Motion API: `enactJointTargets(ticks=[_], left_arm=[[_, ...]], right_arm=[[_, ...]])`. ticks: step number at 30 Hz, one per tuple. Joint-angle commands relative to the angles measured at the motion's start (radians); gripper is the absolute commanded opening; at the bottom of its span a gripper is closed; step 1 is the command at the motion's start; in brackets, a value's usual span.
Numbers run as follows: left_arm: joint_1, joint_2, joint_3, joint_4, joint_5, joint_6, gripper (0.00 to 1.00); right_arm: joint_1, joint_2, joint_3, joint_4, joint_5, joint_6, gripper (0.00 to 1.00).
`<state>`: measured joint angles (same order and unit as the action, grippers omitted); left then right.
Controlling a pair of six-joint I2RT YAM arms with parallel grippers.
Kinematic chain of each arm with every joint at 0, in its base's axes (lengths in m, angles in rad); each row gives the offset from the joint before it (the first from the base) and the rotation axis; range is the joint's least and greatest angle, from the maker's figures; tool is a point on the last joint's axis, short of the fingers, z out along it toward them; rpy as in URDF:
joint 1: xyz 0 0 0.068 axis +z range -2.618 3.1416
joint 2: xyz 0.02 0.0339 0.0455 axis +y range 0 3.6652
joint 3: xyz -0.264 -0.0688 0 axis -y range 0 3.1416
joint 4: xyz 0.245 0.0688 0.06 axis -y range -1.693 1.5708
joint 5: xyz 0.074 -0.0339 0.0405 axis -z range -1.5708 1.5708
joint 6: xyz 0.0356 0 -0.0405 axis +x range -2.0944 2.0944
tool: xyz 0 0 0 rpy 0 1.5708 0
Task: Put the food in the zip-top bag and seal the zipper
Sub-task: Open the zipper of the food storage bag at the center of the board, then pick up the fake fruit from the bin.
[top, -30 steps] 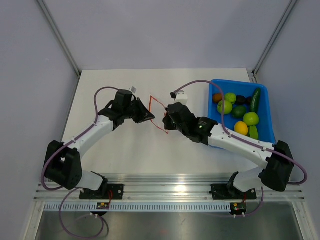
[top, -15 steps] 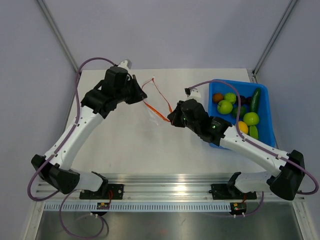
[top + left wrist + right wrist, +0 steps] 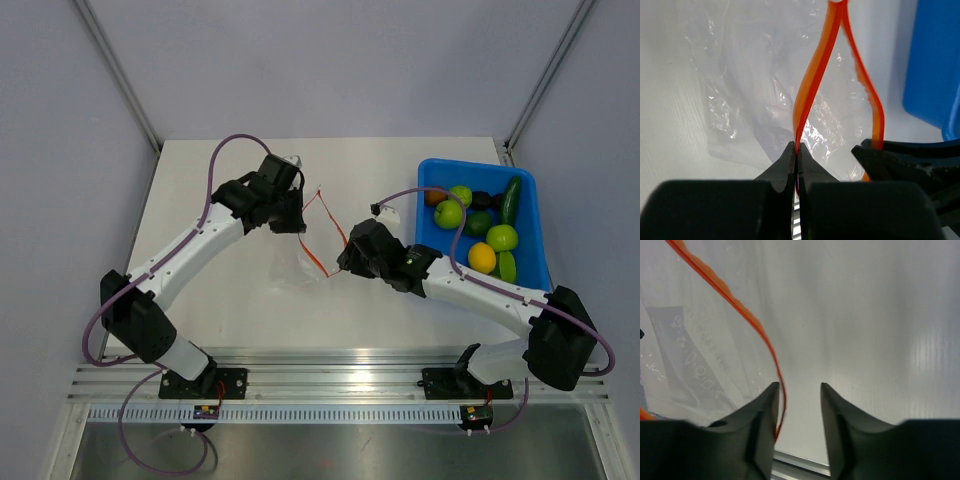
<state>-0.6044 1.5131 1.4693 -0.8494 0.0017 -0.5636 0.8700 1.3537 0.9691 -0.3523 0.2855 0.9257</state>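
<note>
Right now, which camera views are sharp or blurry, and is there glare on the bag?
Top external: evenly lit and sharp, though the clear zip-top bag nearly vanishes against the white table. Left wrist: left fingers blur, bright glints speckle the bag's crinkles. Right wrist: right fingers soft, zipper sharper.

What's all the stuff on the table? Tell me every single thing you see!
table: one, white, under everything.
bag: one, clear and crinkly, middle of the table, between the grippers.
zipper: one, red-orange strip along the bag's mouth, its two sides apart.
tray: one, blue, right side of the table.
fruit and vegetables: about nine, mostly green, also yellow, orange and dark, in the tray.
left gripper: one, black, shut on the zipper.
right gripper: one, black, open, zipper beside one finger.
</note>
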Motion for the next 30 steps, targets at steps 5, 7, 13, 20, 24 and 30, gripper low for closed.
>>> enactJointTargets(ticks=[5,7,13,20,24,30], left_arm=[[-0.06,0.064,0.054,0.045,0.02,0.022,0.0],[-0.061,0.079,0.059,0.052,0.026,0.016,0.0],[-0.061,0.088,0.062,0.09,0.067,0.001,0.0],[-0.061,0.09,0.045,0.111,0.09,-0.001,0.0],[-0.063,0.087,0.04,0.115,0.103,0.002,0.0],[-0.063,0.079,0.037,0.115,0.112,0.011,0.0]], right_arm=[[-0.008,-0.192,0.057,-0.164,0.223,-0.121,0.7],[-0.019,-0.264,0.095,-0.238,0.295,-0.165,0.74],[-0.308,-0.393,0.12,-0.39,0.405,-0.283,0.76],[-0.808,-0.335,0.092,-0.303,0.055,-0.43,0.8],[-0.91,-0.185,0.103,-0.156,-0.107,-0.464,0.86],[-0.953,0.04,0.141,-0.018,-0.21,-0.501,0.89]])
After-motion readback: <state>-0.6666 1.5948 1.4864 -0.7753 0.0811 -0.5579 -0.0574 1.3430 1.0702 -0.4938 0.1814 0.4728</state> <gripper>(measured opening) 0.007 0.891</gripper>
